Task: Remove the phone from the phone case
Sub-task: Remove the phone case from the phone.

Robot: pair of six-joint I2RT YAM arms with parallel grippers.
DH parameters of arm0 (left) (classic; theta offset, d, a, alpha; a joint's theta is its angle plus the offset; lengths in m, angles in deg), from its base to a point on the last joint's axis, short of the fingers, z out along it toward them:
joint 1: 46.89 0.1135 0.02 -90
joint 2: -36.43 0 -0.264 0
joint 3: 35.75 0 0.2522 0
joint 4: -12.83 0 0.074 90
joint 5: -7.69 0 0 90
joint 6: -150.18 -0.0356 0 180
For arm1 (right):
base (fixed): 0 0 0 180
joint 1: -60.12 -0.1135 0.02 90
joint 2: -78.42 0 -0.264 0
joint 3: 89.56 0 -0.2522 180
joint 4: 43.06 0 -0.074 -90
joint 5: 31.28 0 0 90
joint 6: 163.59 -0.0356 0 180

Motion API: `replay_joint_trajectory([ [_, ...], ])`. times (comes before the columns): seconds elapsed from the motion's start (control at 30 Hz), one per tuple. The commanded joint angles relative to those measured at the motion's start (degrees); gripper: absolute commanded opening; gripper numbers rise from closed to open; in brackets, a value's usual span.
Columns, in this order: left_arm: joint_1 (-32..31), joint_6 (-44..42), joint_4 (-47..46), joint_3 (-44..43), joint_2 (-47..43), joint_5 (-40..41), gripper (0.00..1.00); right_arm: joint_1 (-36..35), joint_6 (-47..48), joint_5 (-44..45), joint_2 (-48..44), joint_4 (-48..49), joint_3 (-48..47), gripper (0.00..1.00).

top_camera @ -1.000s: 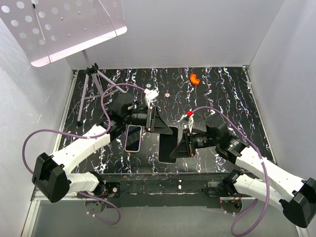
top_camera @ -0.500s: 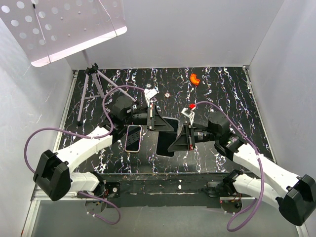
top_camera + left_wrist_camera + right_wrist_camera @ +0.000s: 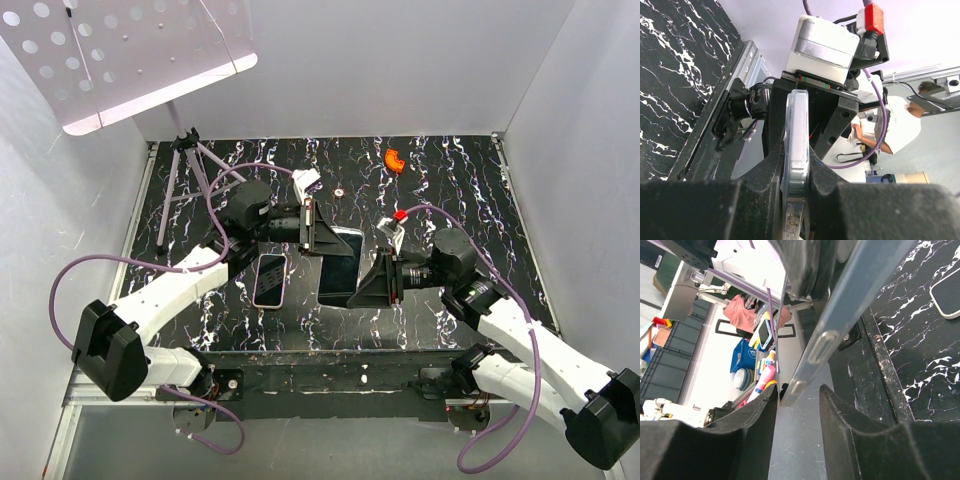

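Left gripper (image 3: 796, 167) pinches the phone case (image 3: 340, 265) tight by its edge, holding it tilted above the table (image 3: 450, 190). Right gripper (image 3: 797, 400) straddles the case's opposite corner, one finger touching it and a gap showing at the other; whether it grips cannot be told. Just left of the case, a pink-rimmed phone (image 3: 270, 280) lies flat, screen up. An orange piece (image 3: 395, 160) sits well beyond the case
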Motion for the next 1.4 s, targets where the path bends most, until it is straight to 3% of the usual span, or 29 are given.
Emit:
replay_joint_trajectory([
  [0.0, 1.7, 3.1, -2.4, -3.2, -0.2, -3.4, 0.0, 0.7, -1.7, -6.7, -0.6, 7.7, 1.8, 0.43],
  [0.2, 2.4, 5.8, -5.5, -2.7, 1.1, -4.9, 0.0, 0.7, -2.2, -8.2, 0.7, 9.9, 1.6, 0.34],
  [0.73, 2.3, 2.7, -4.9, -4.5, 1.2, -7.1, 0.0, 0.8, -7.3, -11.3, 8.3, 19.2, -1.4, 0.35],
  [0.8, 2.4, 2.3, -5.0, -5.0, 1.3, -8.4, 0.0, 0.8, -6.7, -12.0, 9.0, 19.1, -2.0, 0.3],
  [0.9, 2.4, 2.8, -5.9, -5.7, 1.9, -10.7, 0.0, 0.8, -0.5, -13.3, 9.1, 15.6, -3.0, 0.02],
  [1.07, 2.5, 10.2, -8.8, -6.8, 4.2, -12.6, 0.0, 0.7, 23.1, -6.5, 5.7, -8.8, -8.8, 0.01],
  [1.37, 2.6, 38.2, -40.7, -4.5, 10.5, -14.2, 0.0, 0.7, 37.5, -0.2, 6.4, -17.0, -13.9, 0.01],
])
